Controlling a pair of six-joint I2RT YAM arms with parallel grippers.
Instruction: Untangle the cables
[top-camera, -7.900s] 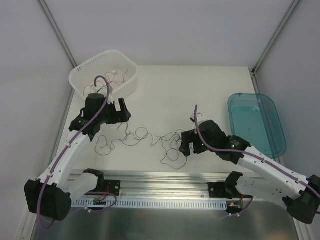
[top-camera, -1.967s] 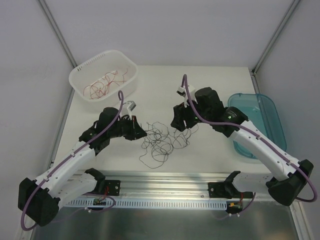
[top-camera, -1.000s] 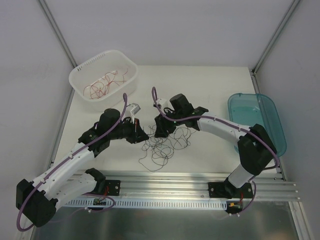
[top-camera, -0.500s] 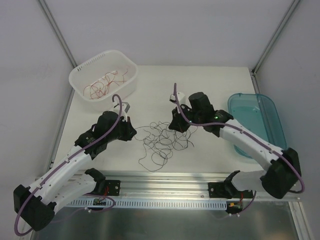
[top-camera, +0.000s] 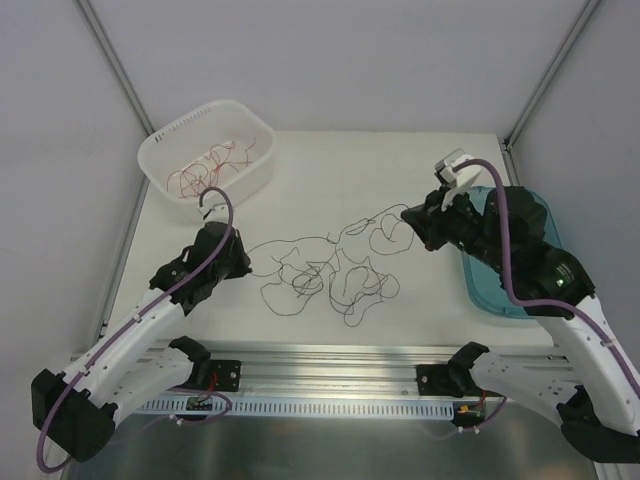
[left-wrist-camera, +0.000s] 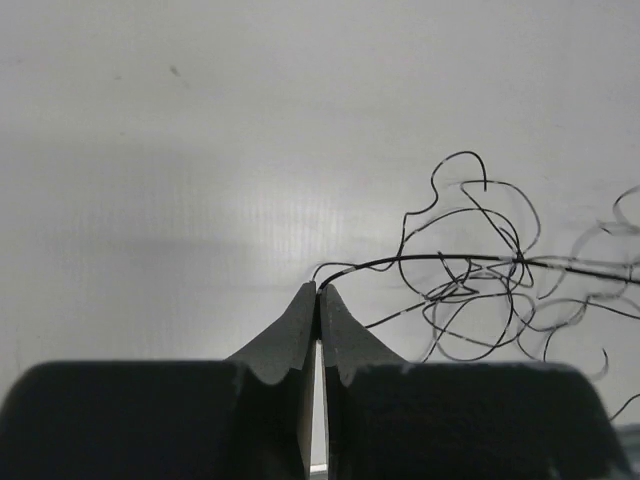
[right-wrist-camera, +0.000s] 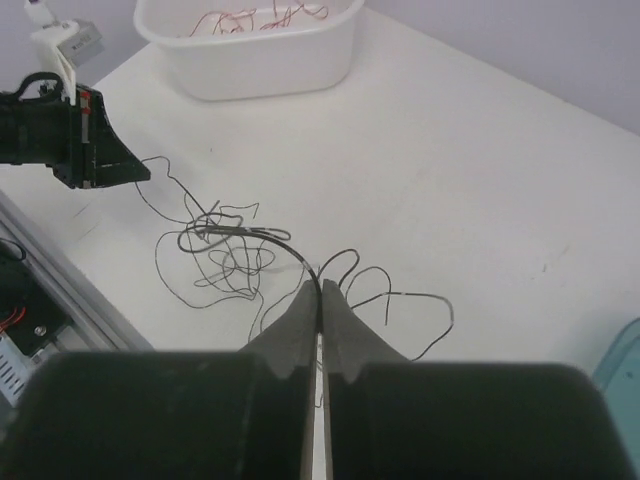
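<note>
Left claw (left-wrist-camera: 318, 298) and right claw (right-wrist-camera: 320, 292), each clamped tight on black cables (top-camera: 330, 272) (possibly one strand), sit well apart to spread the tangle.

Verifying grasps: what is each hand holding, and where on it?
Left hand pinches a black cable near its end; right hand pinches one at a curl.

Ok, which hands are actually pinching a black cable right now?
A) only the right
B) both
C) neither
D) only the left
B: in the wrist views the left hand and the right hand each have their fingers shut on a black cable that leads off into the tangle.
</note>
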